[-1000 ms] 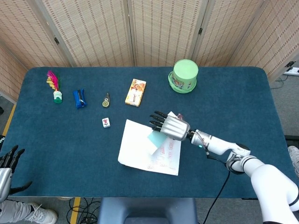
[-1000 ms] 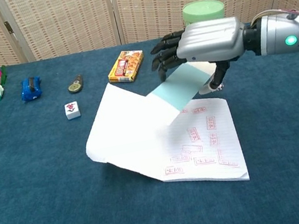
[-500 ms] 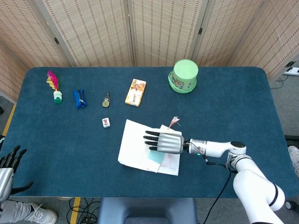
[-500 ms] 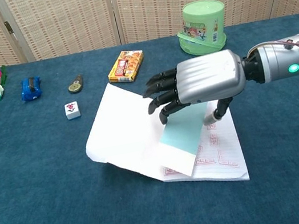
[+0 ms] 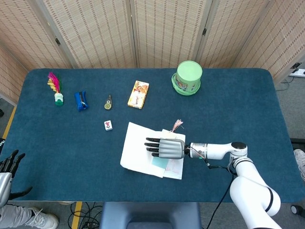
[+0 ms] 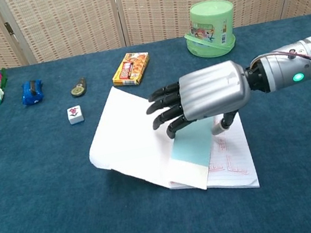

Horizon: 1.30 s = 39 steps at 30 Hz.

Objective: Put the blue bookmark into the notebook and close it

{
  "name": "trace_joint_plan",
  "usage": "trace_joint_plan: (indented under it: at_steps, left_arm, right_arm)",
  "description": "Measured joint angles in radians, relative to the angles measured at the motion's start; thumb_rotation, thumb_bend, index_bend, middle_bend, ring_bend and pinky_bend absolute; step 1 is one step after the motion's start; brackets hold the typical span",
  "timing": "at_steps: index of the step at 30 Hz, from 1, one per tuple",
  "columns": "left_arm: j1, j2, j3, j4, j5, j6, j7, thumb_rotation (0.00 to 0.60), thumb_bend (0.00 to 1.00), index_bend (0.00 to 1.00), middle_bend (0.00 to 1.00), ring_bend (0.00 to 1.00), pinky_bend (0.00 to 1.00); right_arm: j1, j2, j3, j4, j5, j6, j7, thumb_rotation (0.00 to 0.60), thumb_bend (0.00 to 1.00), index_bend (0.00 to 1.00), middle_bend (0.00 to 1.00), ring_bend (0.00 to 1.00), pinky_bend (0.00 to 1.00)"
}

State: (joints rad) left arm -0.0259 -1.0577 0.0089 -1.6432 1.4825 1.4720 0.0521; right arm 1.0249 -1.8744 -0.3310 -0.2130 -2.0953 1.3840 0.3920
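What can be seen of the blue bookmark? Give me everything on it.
The blue bookmark is a flat, pale blue-green strip, paper or card by its look, with a white band at its near end. It lies slantwise on the open notebook, across the page printed with red marks, its near end by the notebook's front edge. The right hand hovers over its far end, fingers spread, hiding that part; whether the thumb still touches it cannot be told.

Behind the far edge of my table (image 5: pixel 57 143), covered in dark blue carpet-like cloth, I see folding screens (image 5: pixel 167 31) of woven beige panels in pale frames. Past the right edge there's grey floor (image 5: pixel 291 107), and near the near-left corner a yellow floor stripe (image 5: pixel 9 121) with loose cables (image 5: pixel 83 217) below.
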Motion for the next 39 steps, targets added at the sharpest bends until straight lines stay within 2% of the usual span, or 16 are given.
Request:
trace_joint_plan:
  at_steps: [14,17,20,23,26,29,33,39]
  left_arm:
    - [0.002,-0.004,0.001,0.007,0.002,0.0,-0.006,0.6,0.11,0.11,0.04,0.13,0.18]
    - [0.002,-0.004,0.001,0.008,0.003,0.001,-0.008,0.6,0.1,0.11,0.04,0.13,0.18]
    - [0.002,-0.005,0.001,0.009,0.004,0.0,-0.008,0.6,0.11,0.11,0.04,0.13,0.18]
    - [0.002,-0.005,0.001,0.01,0.005,0.001,-0.011,0.6,0.1,0.11,0.04,0.13,0.18]
    - [0.001,-0.005,0.0,0.01,0.009,0.002,-0.012,0.6,0.11,0.11,0.04,0.13,0.18]
    - [0.001,-0.005,0.001,0.01,0.012,0.004,-0.017,0.6,0.11,0.11,0.04,0.13,0.18]
    - [0.001,-0.005,0.001,0.011,0.017,0.005,-0.021,0.6,0.11,0.11,0.04,0.13,0.18]
    - [-0.001,-0.005,0.002,0.009,0.027,0.008,-0.029,0.6,0.11,0.11,0.04,0.13,0.18]
  right_arm:
    - [0.011,-0.016,-0.034,0.037,0.014,0.012,-0.022,0.6,0.04,0.35,0.02,0.0,0.0]
    - [0.01,-0.014,-0.038,0.04,0.018,0.013,-0.027,0.6,0.04,0.28,0.0,0.0,0.0]
    - [0.007,-0.008,-0.037,0.041,0.028,0.014,-0.035,0.6,0.04,0.15,0.0,0.0,0.0]
    - [-0.002,0.0,-0.024,0.036,0.051,0.013,-0.038,0.6,0.05,0.12,0.0,0.0,0.0]
    - [-0.015,0.013,-0.004,0.015,0.082,-0.002,-0.036,0.6,0.16,0.12,0.0,0.0,0.0]
    - [-0.033,0.032,0.021,-0.027,0.117,-0.014,-0.028,0.6,0.32,0.14,0.0,0.0,0.0]
    - [-0.059,0.069,0.048,-0.107,0.158,-0.035,-0.028,0.6,0.4,0.25,0.02,0.0,0.0]
    - [-0.09,0.155,0.074,-0.29,0.215,-0.112,-0.067,0.6,0.57,0.32,0.03,0.0,0.0]
